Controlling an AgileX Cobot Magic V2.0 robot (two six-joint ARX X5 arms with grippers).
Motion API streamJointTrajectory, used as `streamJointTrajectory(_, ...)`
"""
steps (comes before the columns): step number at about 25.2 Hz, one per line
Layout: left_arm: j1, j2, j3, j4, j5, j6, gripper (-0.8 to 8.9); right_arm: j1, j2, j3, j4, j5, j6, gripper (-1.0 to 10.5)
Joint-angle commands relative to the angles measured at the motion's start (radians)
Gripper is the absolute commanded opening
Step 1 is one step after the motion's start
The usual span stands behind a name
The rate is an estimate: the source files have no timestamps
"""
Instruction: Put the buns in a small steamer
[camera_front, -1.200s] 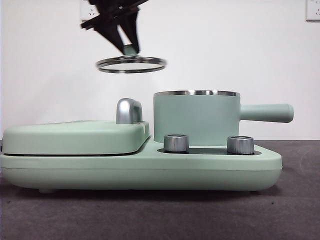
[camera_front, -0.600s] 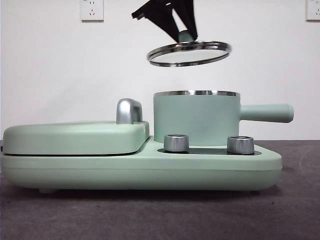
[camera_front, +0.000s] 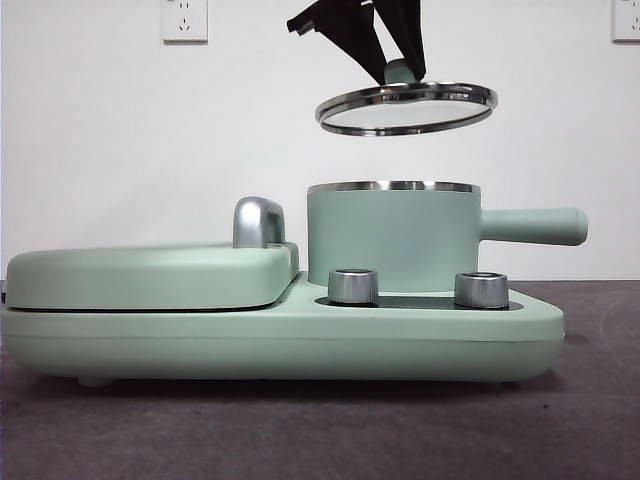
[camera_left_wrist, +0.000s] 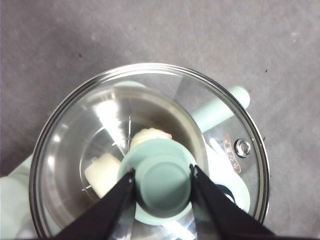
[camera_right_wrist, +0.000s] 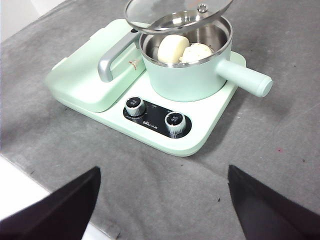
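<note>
Glossy glass lid (camera_left_wrist: 150, 150) with polished steel rim; matt grey cloth (camera_right_wrist: 260, 165).

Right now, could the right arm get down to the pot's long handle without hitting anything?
Probably yes. The handle sticks out sideways from the pot with nothing above it, the lid held by the left gripper hangs over the pot, and the right gripper is open and empty.

Bright, even indoor light fills all three views, with white glare streaks on the glass lid (camera_left_wrist: 150, 150) seen from the left wrist, soft shadow under the green cooker (camera_front: 280, 340) in front, and the black right gripper (camera_right_wrist: 160, 210) blurred close to its camera.
</note>
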Motion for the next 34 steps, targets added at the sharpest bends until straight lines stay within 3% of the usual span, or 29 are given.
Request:
streamJointTrajectory(1, -0.003, 0.017, 0.002, -0.047, 0.000, -0.009, 0.15, 0.007, -0.002, 0.008, 0.010, -0.003, 0.015, 4.0)
streamJointTrajectory(9, 0.013, 0.068, -0.018, -0.047, -0.034, 0.013, 0.15, 0.006, -0.002, 0.008, 0.010, 0.006, 0.024, 4.1)
streamJointTrajectory(34, 0.026, 0.113, -0.018, 0.038, 0.027, 0.071, 0.15, 0.006, -0.002, 0.008, 0.011, 0.009, 0.023, 4.0)
